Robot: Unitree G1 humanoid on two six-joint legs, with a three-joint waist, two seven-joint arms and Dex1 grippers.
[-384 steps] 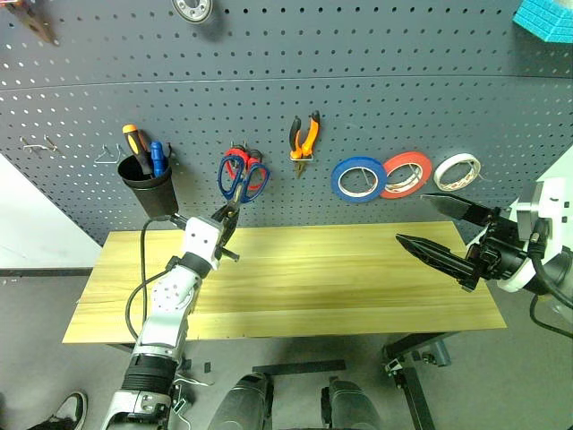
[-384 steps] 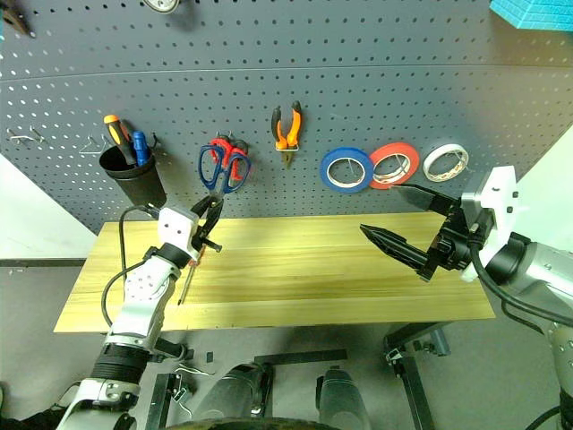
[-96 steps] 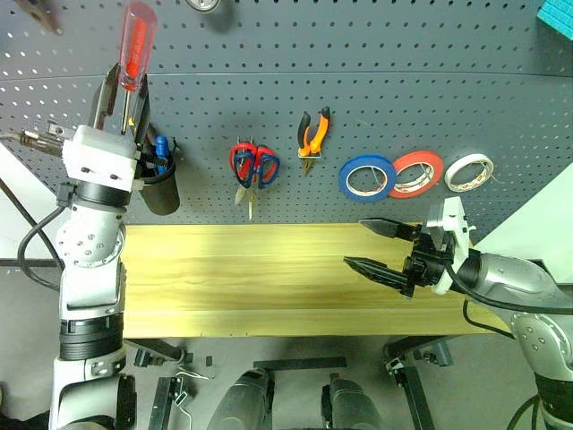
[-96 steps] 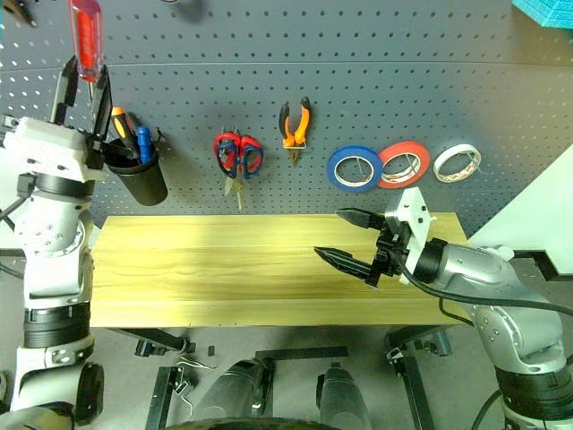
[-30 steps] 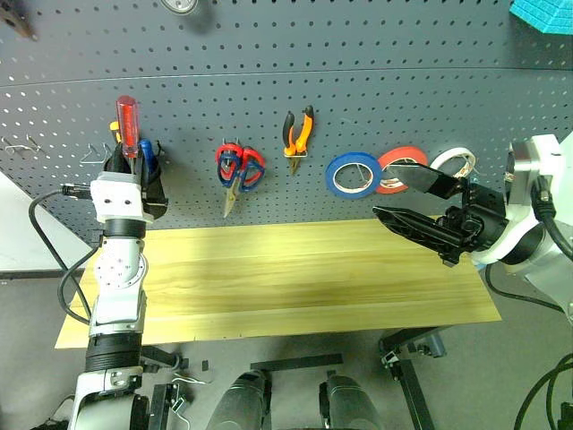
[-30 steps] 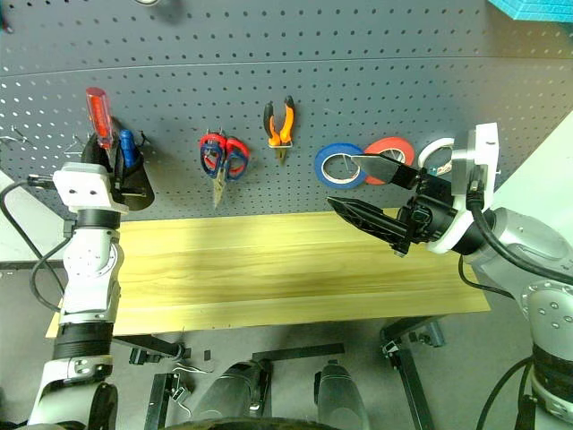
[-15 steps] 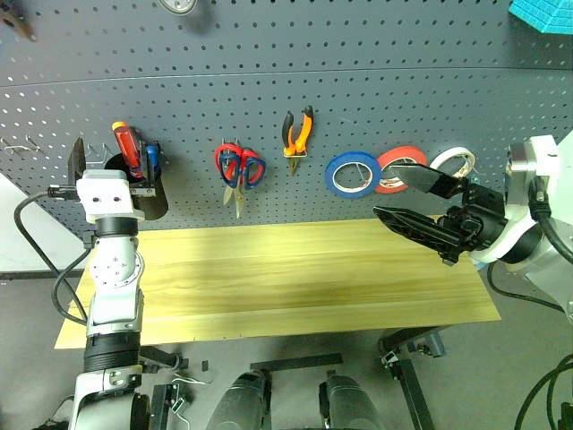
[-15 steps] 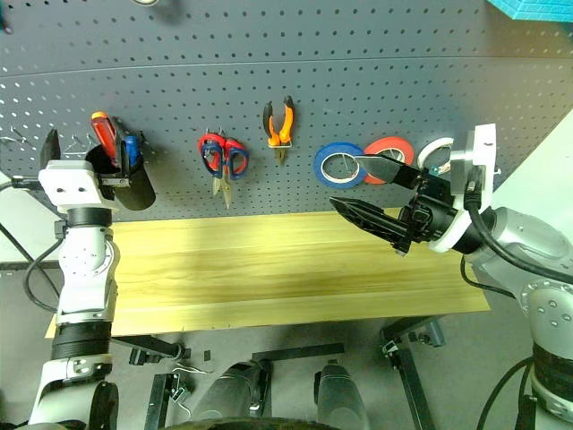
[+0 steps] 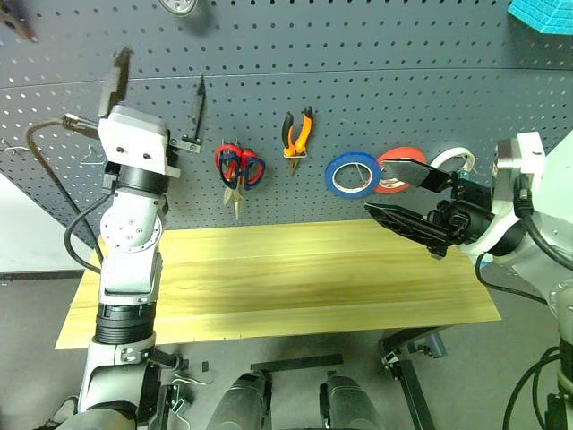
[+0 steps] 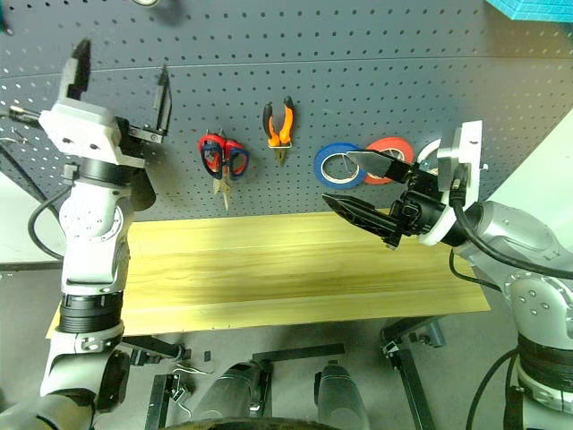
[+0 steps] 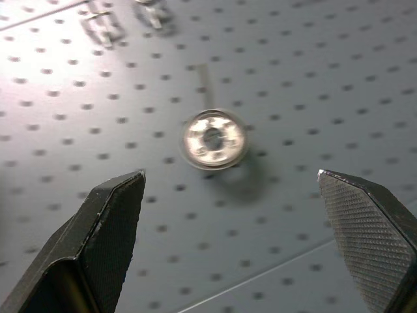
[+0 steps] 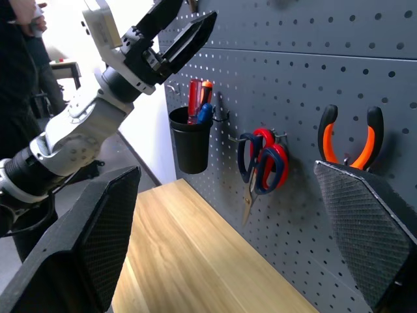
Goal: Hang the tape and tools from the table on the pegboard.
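My left gripper [image 9: 161, 67] is open and empty, raised in front of the pegboard [image 9: 376, 63], above the black cup [image 12: 190, 142]. The red-handled screwdriver [image 12: 194, 98] stands in that cup beside an orange-handled and a blue-handled one. Scissors [image 9: 237, 168] with red and dark blue handles hang together on one hook. To their right hang the orange-and-black pliers [image 9: 300, 134] and the blue tape [image 9: 351, 175]. My right gripper [image 9: 380, 188] is open and empty over the table's [image 9: 295, 278] right end, in front of the tape rolls.
A red-orange roll [image 9: 400, 170] and a white roll [image 9: 455, 161] hang right of the blue tape, partly behind my right gripper. A round metal disc [image 11: 214, 139] sits high on the board. A teal box [image 9: 542, 18] is at the upper right. A person [image 12: 19, 45] stands beyond the table's left end.
My left gripper opened and let go of the red-handled screwdriver, which stays in the cup. The gripper then rose along the pegboard. The right arm kept still.
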